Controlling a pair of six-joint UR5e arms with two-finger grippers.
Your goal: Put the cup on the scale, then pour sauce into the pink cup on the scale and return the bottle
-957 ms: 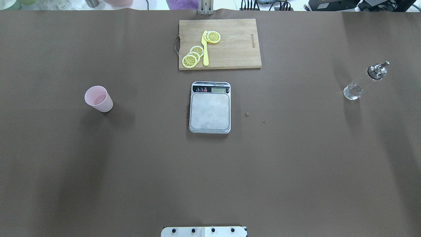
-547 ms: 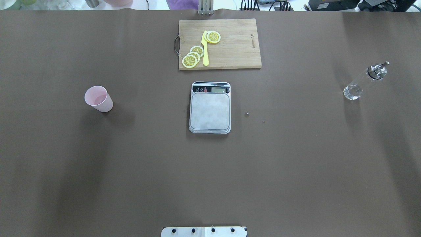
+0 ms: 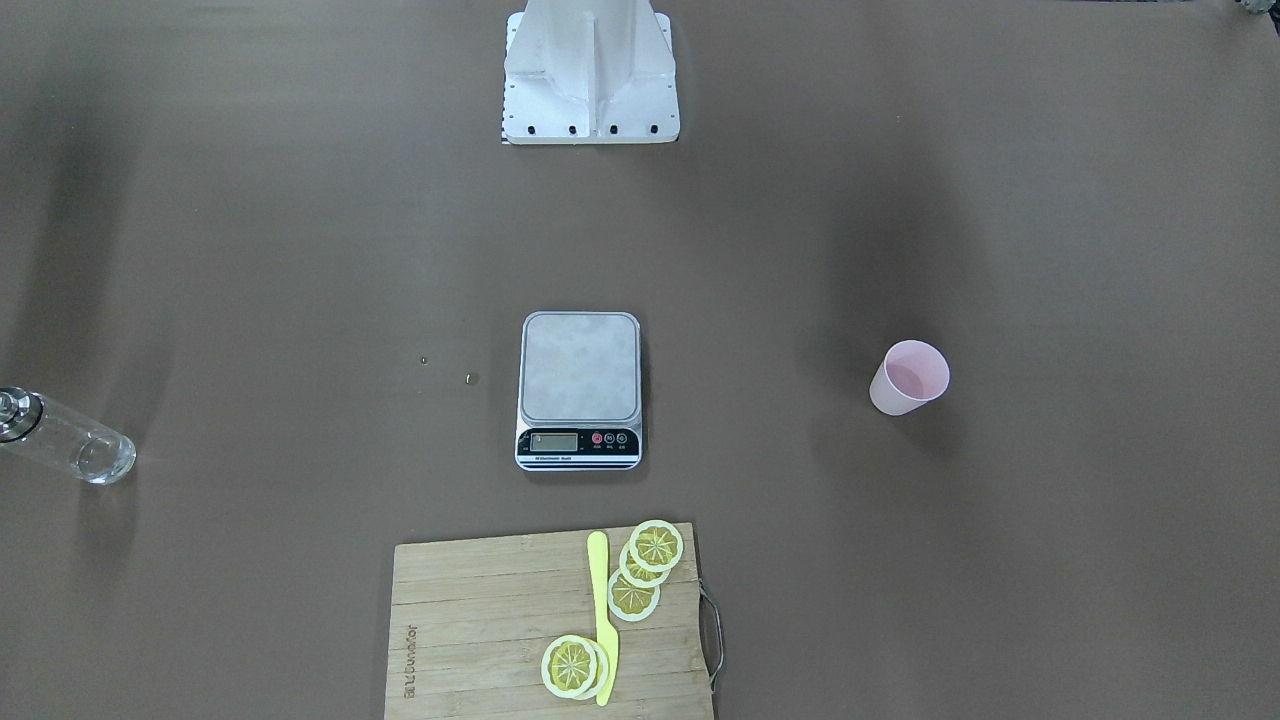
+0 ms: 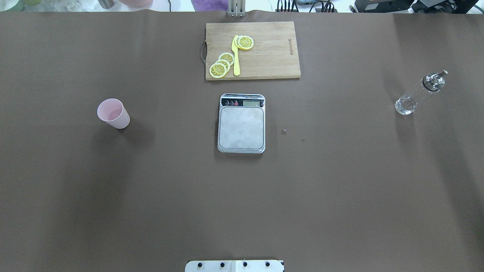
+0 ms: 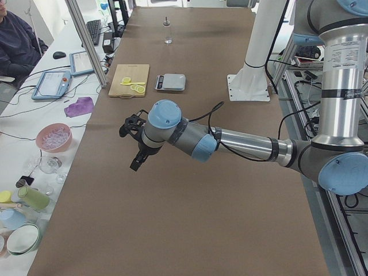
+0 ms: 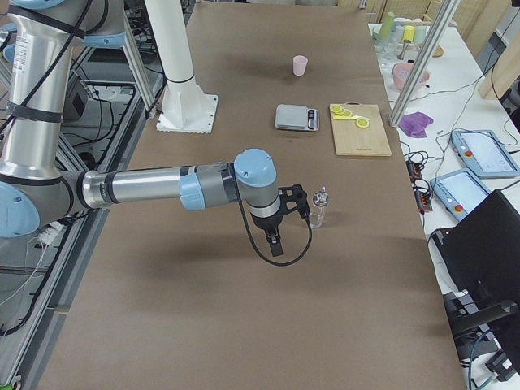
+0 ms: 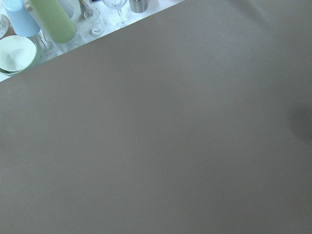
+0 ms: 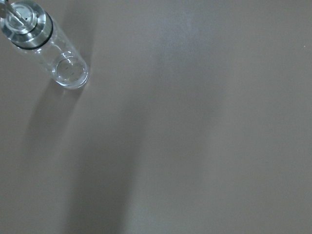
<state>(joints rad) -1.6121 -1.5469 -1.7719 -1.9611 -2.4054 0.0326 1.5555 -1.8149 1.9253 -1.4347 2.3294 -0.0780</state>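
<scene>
The cup (image 4: 113, 113) is set upright on the table (image 4: 340, 189), on the robot's left side, well apart from the scale (image 4: 241, 126). The bottle (image 4: 416, 94) is stood upright far out on the right side. The scale is kept in the middle, likely so that it can be reached by both arms. Each thing seems to be put on the side of the arm meant to lift it.

The cup and bottle are not held. The left gripper (image 5: 138, 161) is hung above bare table, and the right gripper (image 6: 275, 242) near the bottle. Whether they are spread or pressed together cannot be told from so far off.

Nothing is seen in the cup. The scale's top is bare. The bottle looks almost empty, but clear sauce may be hidden in so clear a bottle.
</scene>
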